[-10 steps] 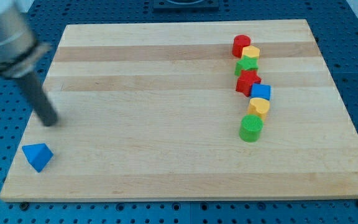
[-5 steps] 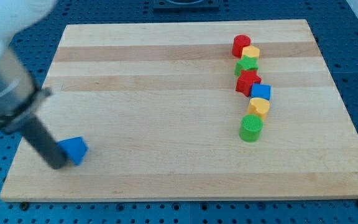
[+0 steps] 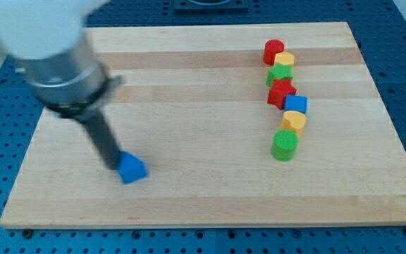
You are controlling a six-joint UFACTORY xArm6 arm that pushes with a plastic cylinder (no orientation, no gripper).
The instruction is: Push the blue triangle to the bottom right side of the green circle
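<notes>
Toward the view's bottom left, the blue triangle [image 3: 132, 169] lies on the wooden board [image 3: 203, 197], with my tip [image 3: 112, 166] touching its left side; the rod carries no gripper. Well apart to the right stands the green circle [image 3: 284, 146], lowest of a crooked column: yellow block [image 3: 294, 121], blue cube [image 3: 296, 104], red block [image 3: 280, 92], green block [image 3: 280, 73], yellow block [image 3: 285, 58], red cylinder [image 3: 273, 50].

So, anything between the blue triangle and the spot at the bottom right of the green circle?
Nothing visible. Bare board runs from the blue triangle to the green circle; my tip sits against the triangle's left side.
</notes>
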